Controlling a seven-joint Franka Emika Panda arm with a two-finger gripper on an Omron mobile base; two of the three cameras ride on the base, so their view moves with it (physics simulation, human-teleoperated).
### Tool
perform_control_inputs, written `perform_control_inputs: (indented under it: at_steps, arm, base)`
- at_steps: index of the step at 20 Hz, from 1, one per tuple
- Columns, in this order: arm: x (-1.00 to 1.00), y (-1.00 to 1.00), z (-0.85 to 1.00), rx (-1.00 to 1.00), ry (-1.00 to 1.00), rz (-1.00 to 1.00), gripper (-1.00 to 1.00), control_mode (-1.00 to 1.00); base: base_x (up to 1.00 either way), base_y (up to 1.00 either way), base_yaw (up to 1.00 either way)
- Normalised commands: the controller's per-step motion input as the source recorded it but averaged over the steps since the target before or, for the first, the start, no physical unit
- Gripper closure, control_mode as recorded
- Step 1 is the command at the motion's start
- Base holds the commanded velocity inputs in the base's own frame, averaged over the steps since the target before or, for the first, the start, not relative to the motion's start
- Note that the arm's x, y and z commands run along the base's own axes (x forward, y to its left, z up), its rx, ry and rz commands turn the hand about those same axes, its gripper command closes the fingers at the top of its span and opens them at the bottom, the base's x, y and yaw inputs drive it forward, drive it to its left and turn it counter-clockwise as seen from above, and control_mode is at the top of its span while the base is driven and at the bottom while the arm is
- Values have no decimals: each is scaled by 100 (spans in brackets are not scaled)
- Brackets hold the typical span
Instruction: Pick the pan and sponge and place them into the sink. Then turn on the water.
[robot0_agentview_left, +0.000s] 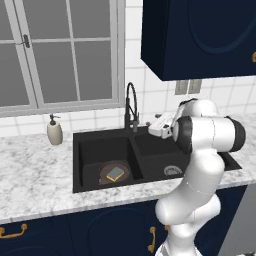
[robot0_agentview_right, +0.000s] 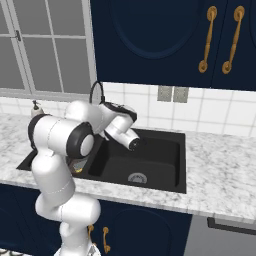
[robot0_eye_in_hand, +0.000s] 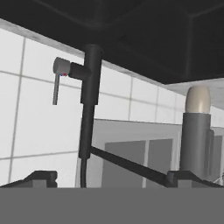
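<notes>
While the end effector (robot0_eye_in_hand: 109, 178) hovers by the faucet (robot0_agentview_left: 131, 107) with its fingers spread apart and nothing between them, the faucet's grey lever (robot0_eye_in_hand: 57, 81) shows at ten o'clock in the hand view, upside down. At nine o'clock from the sink (robot0_agentview_left: 82, 187), a cream soap dispenser (robot0_agentview_left: 54, 131) stands on the marble worktop (robot0_agentview_left: 30, 175) below the window (robot0_agentview_left: 60, 52). Inside the sink's left basin lies the pan (robot0_agentview_left: 104, 172), and the sponge (robot0_agentview_left: 115, 173) rests in the pan. A round drain (robot0_agentview_right: 137, 177) sits in the right basin.

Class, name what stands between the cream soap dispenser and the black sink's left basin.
Bare marble counter, seen in the left base view, separates dispenser from basin.
</notes>
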Motion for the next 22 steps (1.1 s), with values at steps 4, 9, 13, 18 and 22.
perform_control_inputs:
  at_steps: [4, 9, 13, 18, 22]
  arm:
    - [34, 0, -15, 0, 0, 0, -100, -100]
    - [33, 0, -27, 0, 0, 0, -100, -100]
    - [28, 0, -17, 0, 0, 0, -100, -100]
    - [36, 7, -5, 0, 0, 0, -100, -100]
    - [39, 19, -8, 0, 0, 0, -100, -100]
  base:
    - [0, 0, 0]
    - [0, 0, 0]
    - [0, 0, 0]
    - [0, 0, 0]
    - [0, 0, 0]
